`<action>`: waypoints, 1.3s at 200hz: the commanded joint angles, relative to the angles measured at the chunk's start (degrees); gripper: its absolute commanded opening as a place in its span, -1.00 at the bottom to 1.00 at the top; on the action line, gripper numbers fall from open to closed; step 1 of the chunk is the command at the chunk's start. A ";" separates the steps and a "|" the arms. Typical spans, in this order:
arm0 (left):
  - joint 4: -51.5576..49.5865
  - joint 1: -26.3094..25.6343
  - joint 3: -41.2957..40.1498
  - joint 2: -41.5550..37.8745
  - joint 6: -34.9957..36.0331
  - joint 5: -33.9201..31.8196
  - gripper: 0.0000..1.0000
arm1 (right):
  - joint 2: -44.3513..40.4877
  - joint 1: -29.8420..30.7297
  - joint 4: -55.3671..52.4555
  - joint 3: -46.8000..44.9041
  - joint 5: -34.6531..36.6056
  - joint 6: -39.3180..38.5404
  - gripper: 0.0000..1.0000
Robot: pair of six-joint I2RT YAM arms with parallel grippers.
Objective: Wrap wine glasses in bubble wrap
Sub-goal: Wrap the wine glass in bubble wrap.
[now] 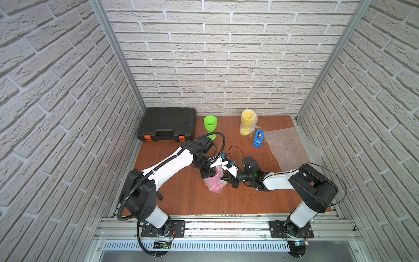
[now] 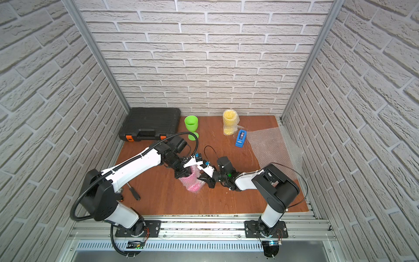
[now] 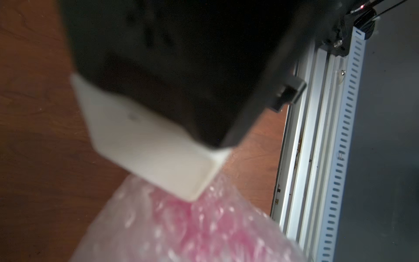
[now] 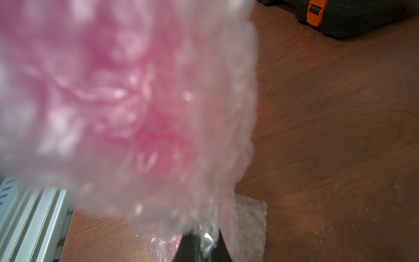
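Brown wood-grain tabletop (image 1: 181,199) spreads between white brick-pattern walls (image 1: 226,56). At its middle sits a hot pink plastic goblet (image 1: 215,187), bundled in clear crinkly bubble wrap (image 4: 204,113), and both my arms meet over it. My left pincer (image 1: 207,174) rests on the far left side of the bundle with its jaws closed. Its white finger (image 3: 158,154) presses against the film, but I cannot tell whether any film is caught between the jaws. My right pincer (image 1: 227,179) reaches in from the right, and the right wrist view shows its jaws closed on a fold of the wrap.

At the far left stands a black plastic tool case with orange latches (image 1: 167,123). Just right of it, a bare lime green plastic goblet (image 1: 210,123) stands upright. Further right along the far edge stands a yellow plastic goblet (image 1: 247,123), sheathed in bubble wrap, with a blue tape dispenser (image 1: 258,138) just beside it. A flat spare sheet of bubble wrap (image 1: 285,145) lies at the right edge.
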 commanded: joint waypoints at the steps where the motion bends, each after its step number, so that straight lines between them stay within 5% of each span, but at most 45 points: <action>1: -2.31 -0.77 -4.80 5.58 -2.03 -4.04 -0.82 | -1.12 -0.41 4.74 -1.93 3.21 0.95 -0.95; 55: -3.49 -0.88 -0.95 4.12 -3.65 -7.39 -0.20 | -1.30 -0.69 11.01 -5.24 5.32 1.89 -0.95; 109: -6.88 -0.63 6.95 -5.89 -5.93 -8.21 0.11 | -1.83 -0.83 9.84 -5.71 5.22 1.23 -0.95; 176: -8.67 -1.14 13.75 -4.14 -7.81 -6.97 0.01 | -2.51 -0.92 8.09 -5.51 5.24 0.87 -0.95; 238: 2.22 -2.27 8.58 1.02 -12.80 -6.18 0.04 | -2.45 -0.87 6.79 -4.84 4.96 0.58 -0.95; 260: 5.73 -2.79 5.89 3.33 -14.19 -4.41 -0.14 | -2.19 -0.87 7.18 -4.92 5.06 0.72 -0.95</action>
